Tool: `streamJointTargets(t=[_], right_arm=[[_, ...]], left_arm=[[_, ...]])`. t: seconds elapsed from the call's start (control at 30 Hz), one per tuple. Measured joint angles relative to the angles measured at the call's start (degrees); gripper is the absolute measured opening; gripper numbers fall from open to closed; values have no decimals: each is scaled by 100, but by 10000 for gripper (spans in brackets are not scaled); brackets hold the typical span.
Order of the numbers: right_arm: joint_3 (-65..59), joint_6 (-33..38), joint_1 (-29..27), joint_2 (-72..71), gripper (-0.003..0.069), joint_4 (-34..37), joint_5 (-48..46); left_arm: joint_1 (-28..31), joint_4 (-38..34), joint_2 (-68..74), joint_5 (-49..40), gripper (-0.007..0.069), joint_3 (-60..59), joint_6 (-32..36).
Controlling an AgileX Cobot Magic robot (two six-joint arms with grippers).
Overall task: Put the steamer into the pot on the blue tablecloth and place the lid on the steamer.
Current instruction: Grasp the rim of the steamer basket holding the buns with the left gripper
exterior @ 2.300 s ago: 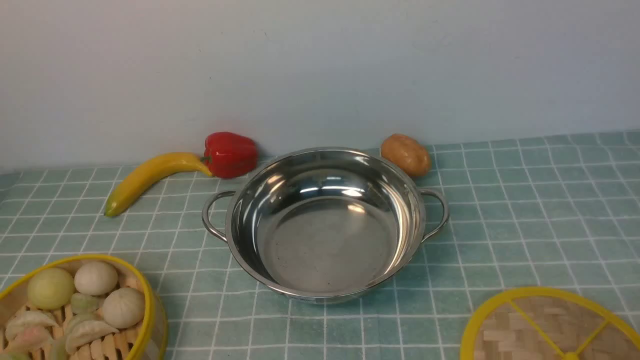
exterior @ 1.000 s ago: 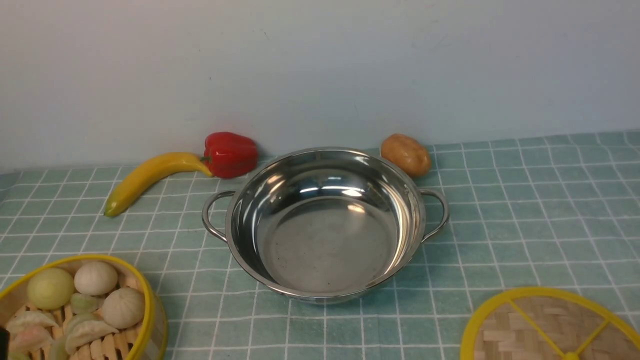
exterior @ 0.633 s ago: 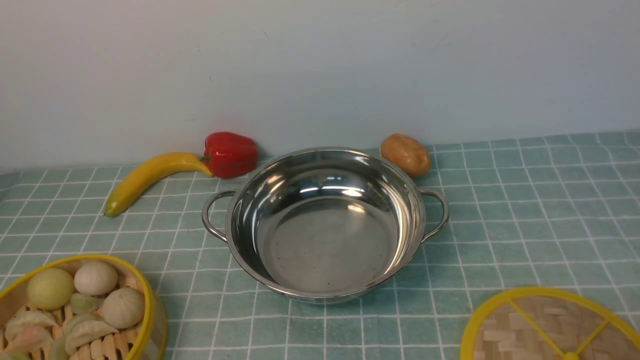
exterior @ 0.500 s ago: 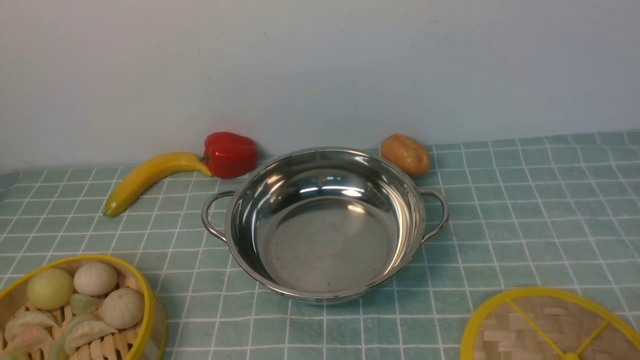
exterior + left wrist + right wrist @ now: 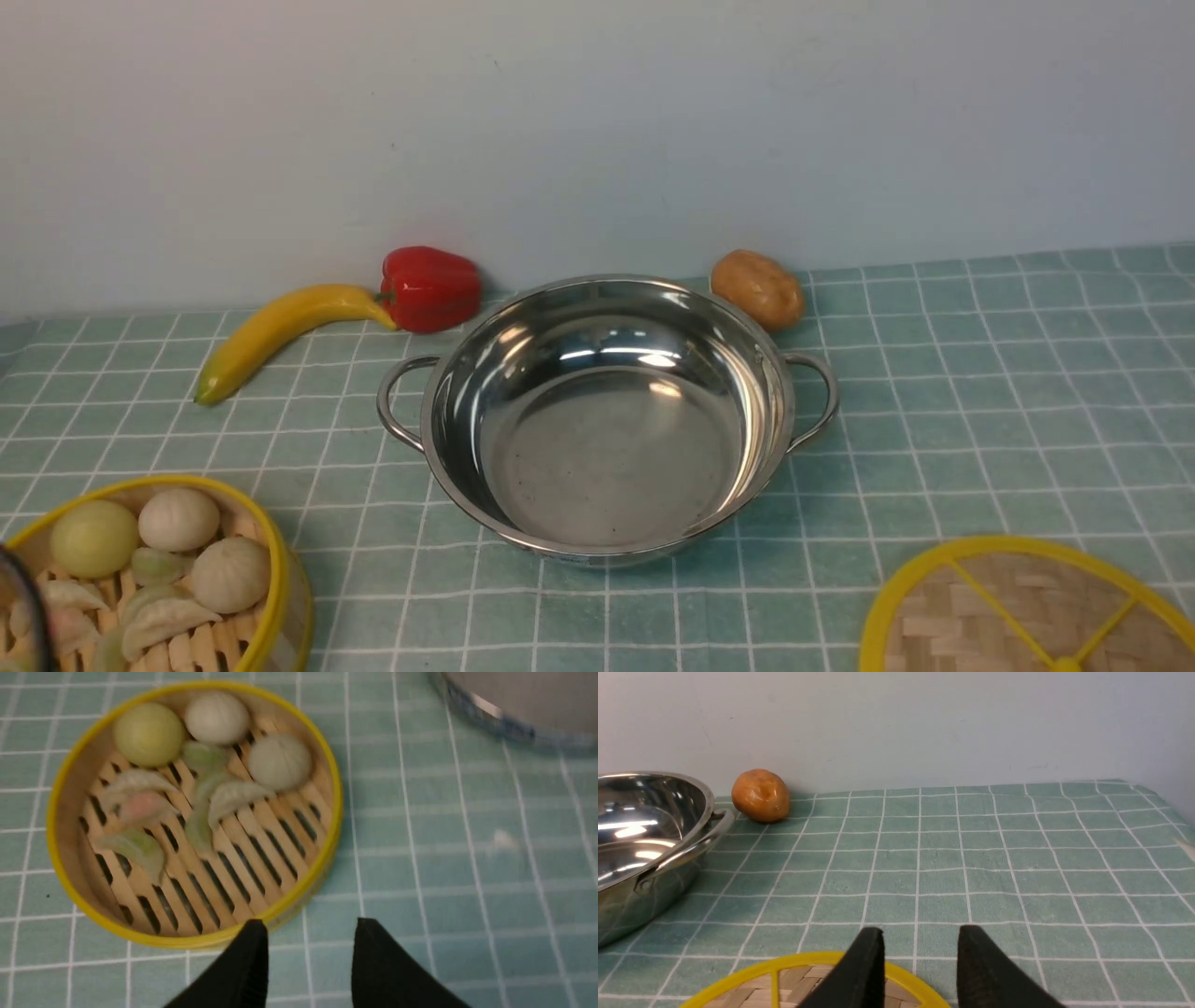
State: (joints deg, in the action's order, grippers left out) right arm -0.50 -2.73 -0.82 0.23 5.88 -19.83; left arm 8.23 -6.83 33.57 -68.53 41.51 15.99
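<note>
Bamboo steamer (image 5: 337, 812): sat on the blue tablecloth (image 5: 980, 392) at the front left, near the pot but clear of it, loaded with toy buns and dumplings, nobody holding it.
Steel pot (image 5: 607, 467): middle of the cloth, empty.
Lid (image 5: 1018, 607): lay flat on the cloth at the front right, well apart from the steamer, untouched.
Left gripper (image 5: 310, 926): jaws part open with nothing in them, higher than the steamer's rim. One fingertip looked lined up with the rim, the other over bare cloth outside it. Couldn't tell how high it was.
Right gripper (image 5: 920, 931): also part open and empty, over the edge of the lid.
Step in hand: looked to me like the reach for the steamer, so the very first bit. Nothing was in the pot yet.
Next move: my guess is the left one needs to shift so the steamer wall sits between its fingers, one inside and one outside, then drop, pinch and lift it level over to the pot.
Watch out: a grip on one side of the rim could tip it and roll the buns out.
</note>
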Motion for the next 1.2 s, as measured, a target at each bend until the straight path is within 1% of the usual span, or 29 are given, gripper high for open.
streamJointTargets(t=[0.03,0.13,0.17,0.2,0.23,0.27,0.3,0.33,0.37,0.4,0.63,0.7,0.87,1.2], right_arm=[[0,0,0,0,243,0,0],[0,0,0,0,243,0,0],[0,0,0,0,243,0,6],[0,0,0,0,243,0,6],[0,0,0,0,243,0,6],[0,0,0,0,243,0,6],[0,0,0,0,243,0,6],[0,0,0,0,243,0,6],[0,0,0,0,243,0,6],[0,0,0,0,243,0,6],[0,0,0,0,243,0,11],[0,0,0,0,243,0,11],[0,0,0,0,243,0,11],[0,0,0,0,243,0,11]], left_arm=[[0,-26,358,-61,243,6,641],[0,-133,1147,-76,243,6,1898],[-5,-211,1351,-76,243,10,2212],[-5,-228,1451,-70,243,10,2264],[-34,-420,1799,-11,243,10,2579],[-58,-572,2038,78,243,18,2717],[-58,-608,2085,100,243,18,2737],[-69,-903,2517,297,243,35,2911],[-69,-962,2566,313,243,37,2945],[-74,-1124,3022,415,243,36,3089],[-74,-1126,4148,615,243,120,3166],[-74,-1005,4356,724,243,175,3155],[-74,-595,4792,858,243,218,3043],[-74,-539,5380,1274,243,218,2970]])
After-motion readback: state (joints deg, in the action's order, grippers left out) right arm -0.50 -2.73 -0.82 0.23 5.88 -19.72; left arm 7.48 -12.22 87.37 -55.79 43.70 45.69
